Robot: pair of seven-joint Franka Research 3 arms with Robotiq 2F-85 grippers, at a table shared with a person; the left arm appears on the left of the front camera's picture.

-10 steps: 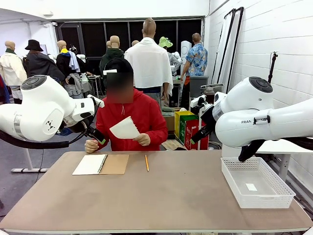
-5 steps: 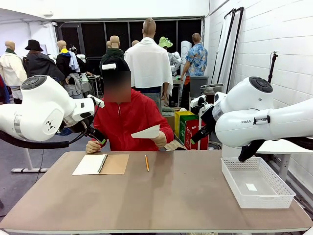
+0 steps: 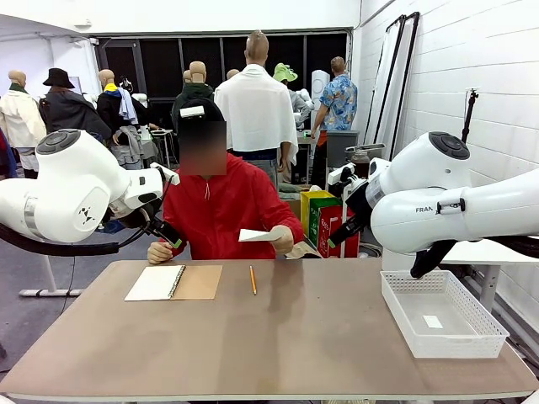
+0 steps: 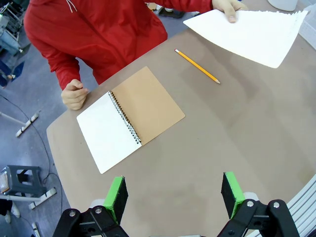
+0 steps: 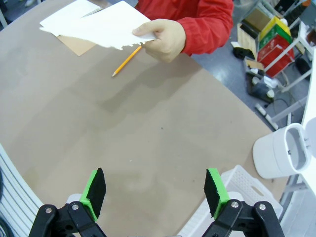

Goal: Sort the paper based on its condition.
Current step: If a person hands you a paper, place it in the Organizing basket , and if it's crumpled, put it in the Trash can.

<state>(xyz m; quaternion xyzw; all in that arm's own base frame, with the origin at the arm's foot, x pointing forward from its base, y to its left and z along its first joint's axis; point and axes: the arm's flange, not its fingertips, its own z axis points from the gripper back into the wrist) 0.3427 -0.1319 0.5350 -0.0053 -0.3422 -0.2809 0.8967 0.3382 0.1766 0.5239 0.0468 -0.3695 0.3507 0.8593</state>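
**Both jaws wide & empty; paper in person's hand at far side of table.**
Left gripper (image 4: pixel 174 193): jaws spread wide, nothing btwn. From there the paper (image 4: pixel 252 32) sits upper right of frame, well apart, beyond the pencil (image 4: pixel 197 66) & spiral notebook (image 4: pixel 131 118). Right gripper (image 5: pixel 154 192): also wide, empty. In its view the sheet is upper left, pinched at its right end by the person's hand (image 5: pixel 160 39), long axis across frame, free end pointing left. We judge neither arm clearly nearer.

Right arm (image 3: pixel 438 206): "FRAN" in black capitals on the white shell, rest of the word hidden
Left arm (image 3: pixel 76 198): small black emblem, no readable letters
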